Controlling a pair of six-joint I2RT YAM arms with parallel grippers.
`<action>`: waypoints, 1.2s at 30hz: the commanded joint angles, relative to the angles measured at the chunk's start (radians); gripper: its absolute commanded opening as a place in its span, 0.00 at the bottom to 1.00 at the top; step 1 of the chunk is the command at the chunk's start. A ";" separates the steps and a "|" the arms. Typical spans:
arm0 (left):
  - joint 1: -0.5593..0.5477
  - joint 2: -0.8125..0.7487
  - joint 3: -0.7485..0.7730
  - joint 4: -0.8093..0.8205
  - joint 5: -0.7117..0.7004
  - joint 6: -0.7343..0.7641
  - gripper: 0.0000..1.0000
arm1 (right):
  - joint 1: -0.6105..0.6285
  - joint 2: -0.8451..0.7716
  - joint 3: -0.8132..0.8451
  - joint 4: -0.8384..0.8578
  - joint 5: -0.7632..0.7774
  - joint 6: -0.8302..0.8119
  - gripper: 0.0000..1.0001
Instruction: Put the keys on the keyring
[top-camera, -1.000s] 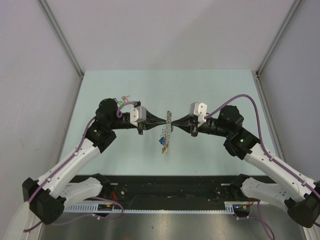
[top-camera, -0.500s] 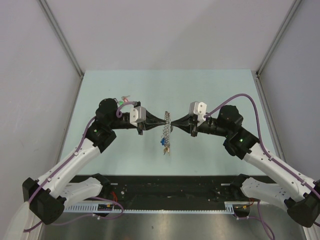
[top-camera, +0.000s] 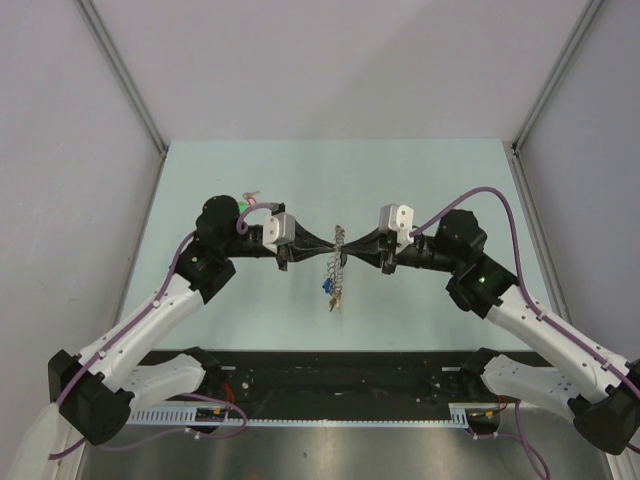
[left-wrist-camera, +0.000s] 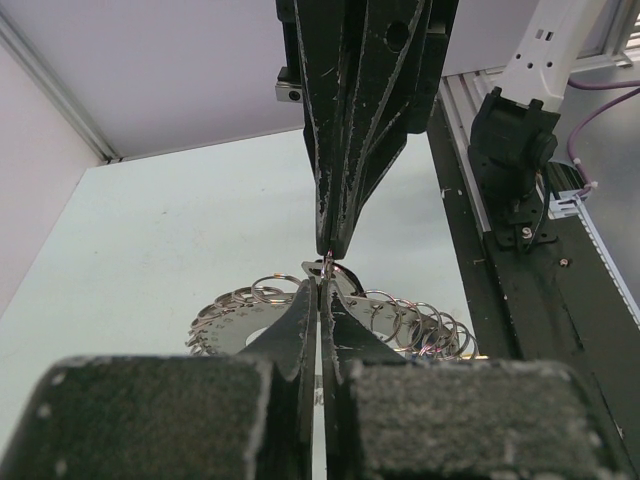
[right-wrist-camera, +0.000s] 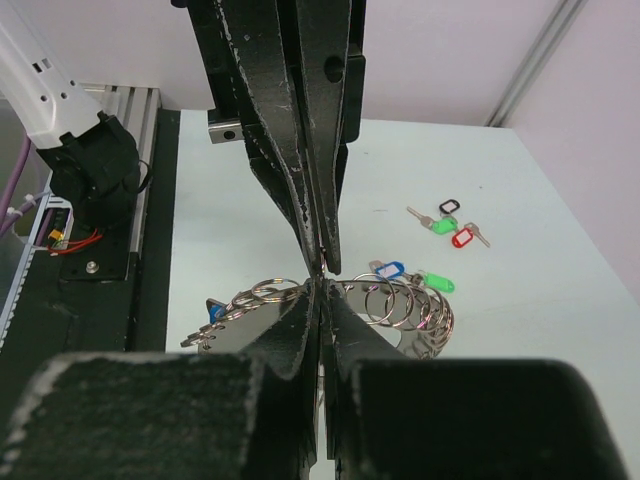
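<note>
The keyring (top-camera: 334, 264), a silvery disc edged with many small split rings, hangs in the air between my two grippers. My left gripper (top-camera: 331, 241) and right gripper (top-camera: 346, 241) meet tip to tip, each shut on the ring's top edge. A few small keys (top-camera: 333, 296), one with a blue tag, dangle from its lower end. In the left wrist view my left gripper (left-wrist-camera: 322, 275) pinches the ring (left-wrist-camera: 229, 329). In the right wrist view my right gripper (right-wrist-camera: 320, 286) pinches the ring (right-wrist-camera: 241, 322), which carries a blue tag (right-wrist-camera: 388, 270).
Loose keys with green, red and black tags (right-wrist-camera: 447, 222) lie on the pale green table; in the top view they lie (top-camera: 249, 198) beside my left arm. A black rail (top-camera: 330, 372) runs along the near edge. Grey walls enclose the table.
The left arm has edged slightly right. The hanging ring and its keys have swung a little to the right and lower. Both grippers stay shut on the ring.
</note>
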 joint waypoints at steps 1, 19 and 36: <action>-0.006 0.002 0.034 0.029 0.030 -0.005 0.00 | 0.000 -0.001 0.042 0.082 -0.043 0.015 0.00; -0.017 0.002 0.061 -0.048 -0.026 0.036 0.01 | 0.006 0.034 0.084 0.061 0.002 0.012 0.00; -0.034 0.022 0.117 -0.193 -0.081 0.108 0.00 | 0.024 0.111 0.179 -0.076 0.040 -0.022 0.00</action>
